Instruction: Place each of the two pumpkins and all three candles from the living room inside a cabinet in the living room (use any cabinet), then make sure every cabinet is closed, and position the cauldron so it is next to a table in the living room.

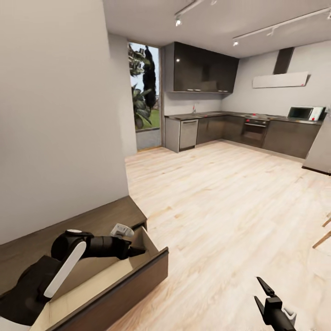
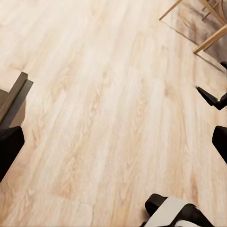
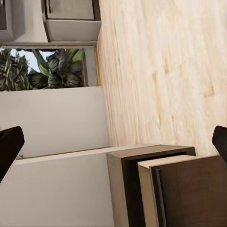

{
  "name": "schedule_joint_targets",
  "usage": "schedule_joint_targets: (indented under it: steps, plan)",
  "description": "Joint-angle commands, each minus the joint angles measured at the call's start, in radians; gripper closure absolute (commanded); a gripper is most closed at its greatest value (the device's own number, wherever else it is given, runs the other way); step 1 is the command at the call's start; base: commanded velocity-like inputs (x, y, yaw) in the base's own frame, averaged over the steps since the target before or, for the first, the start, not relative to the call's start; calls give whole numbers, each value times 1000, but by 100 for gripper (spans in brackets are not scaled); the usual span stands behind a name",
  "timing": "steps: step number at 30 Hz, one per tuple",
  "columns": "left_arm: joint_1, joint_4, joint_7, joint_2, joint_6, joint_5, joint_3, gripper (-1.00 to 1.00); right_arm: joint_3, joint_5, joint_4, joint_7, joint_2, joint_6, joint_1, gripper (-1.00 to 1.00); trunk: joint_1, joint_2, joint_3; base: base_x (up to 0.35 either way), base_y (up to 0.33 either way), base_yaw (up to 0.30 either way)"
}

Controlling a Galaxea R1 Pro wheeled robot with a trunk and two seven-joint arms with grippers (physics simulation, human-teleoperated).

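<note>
Pale wood floor; drawer of cabinet open, left gripper above it, fingers' state unclear. Right gripper, fingers spread, could clip the drawer front when turning.

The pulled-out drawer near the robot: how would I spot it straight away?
Find the blank grey wall on the left; a low dark-brown cabinet runs along its foot. The drawer juts from it over the wood floor, pale inside unlike the dark top.

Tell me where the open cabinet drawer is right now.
In the head view the open drawer is at the lower left, pulled out from the brown cabinet along the grey wall, with the left gripper above it.
</note>
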Motion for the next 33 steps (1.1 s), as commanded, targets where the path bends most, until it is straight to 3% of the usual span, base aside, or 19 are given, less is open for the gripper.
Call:
schedule_joint_targets:
  steps: [1,8,15,33]
  plan:
    - [-1,0,-2,-1,3,-4,-2,-100,-2,-7,1,1,0,8,-1,-100,-4,7,3,0,0,-210]
    - [-1,-1,10,-10,1,-5,-9,-100,-2,-6,1,1,1,6,0,-100,-31,56,33,0,0,-210]
    - [-1,-1,11,-11,-15,-5,-43,-100,-2,-5,4,0,1,5,0,-100,-58,105,63,0,0,-210]
    - [-1,-1,48,-16,-20,-4,-64,-100,-2,-5,15,0,1,4,0,-100,-127,231,139,0,0,-210]
